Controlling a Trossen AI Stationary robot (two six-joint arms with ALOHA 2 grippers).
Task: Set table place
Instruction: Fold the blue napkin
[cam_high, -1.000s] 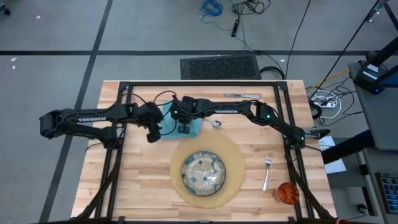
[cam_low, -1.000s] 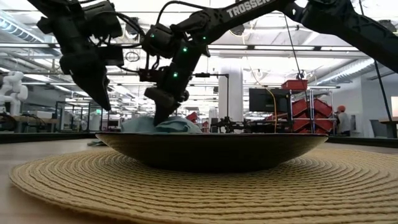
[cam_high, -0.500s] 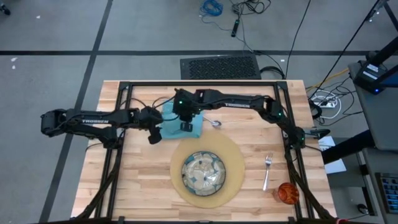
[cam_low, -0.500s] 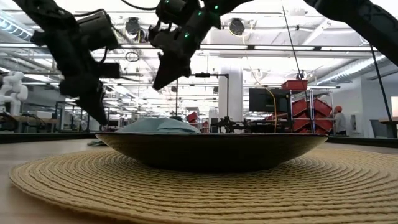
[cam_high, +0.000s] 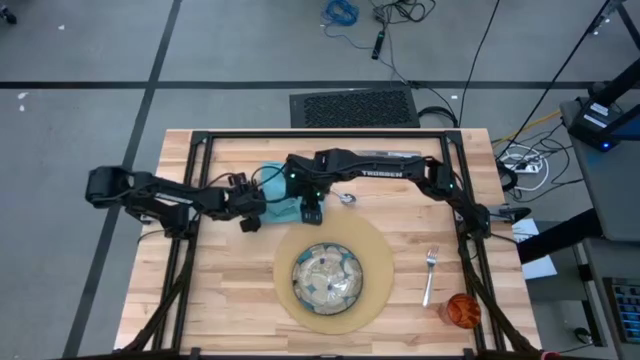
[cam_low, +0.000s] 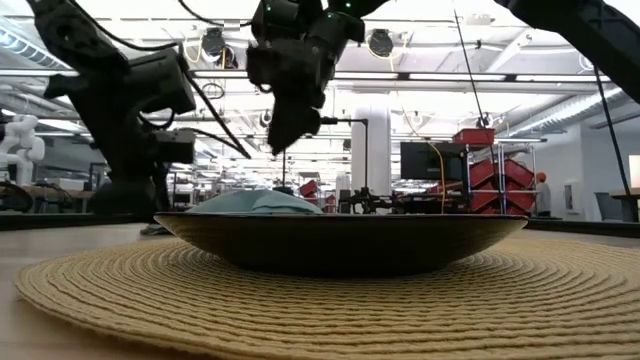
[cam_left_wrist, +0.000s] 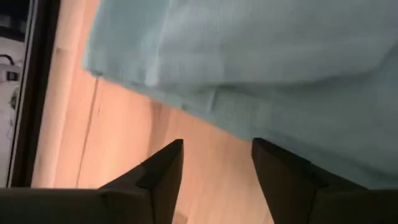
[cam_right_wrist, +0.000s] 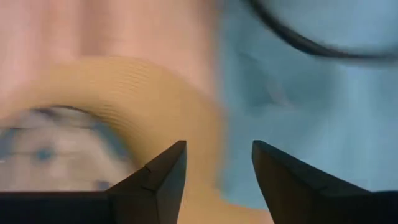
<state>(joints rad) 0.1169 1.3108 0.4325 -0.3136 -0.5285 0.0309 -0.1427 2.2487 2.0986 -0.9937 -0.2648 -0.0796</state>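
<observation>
A teal napkin lies on the table, just beyond the round tan placemat that carries the green-patterned plate. My right gripper hangs open above the napkin's near right corner, pointing down, clear of the cloth in the low view. My left gripper is open and low over bare wood at the napkin's near left corner; in its wrist view the napkin lies just ahead of the fingers. Nothing is between either pair of fingers.
A spoon lies right of the napkin and a knife near the far edge. A fork and an orange cup sit right of the placemat. Black frame rails run along the table's edges.
My right gripper has let go of the napkin, opened and risen above it, moving toward the near edge. The napkin's raised part has dropped back and it lies low on the table. My left gripper has come down to the table beside the napkin and tipped steeper.
</observation>
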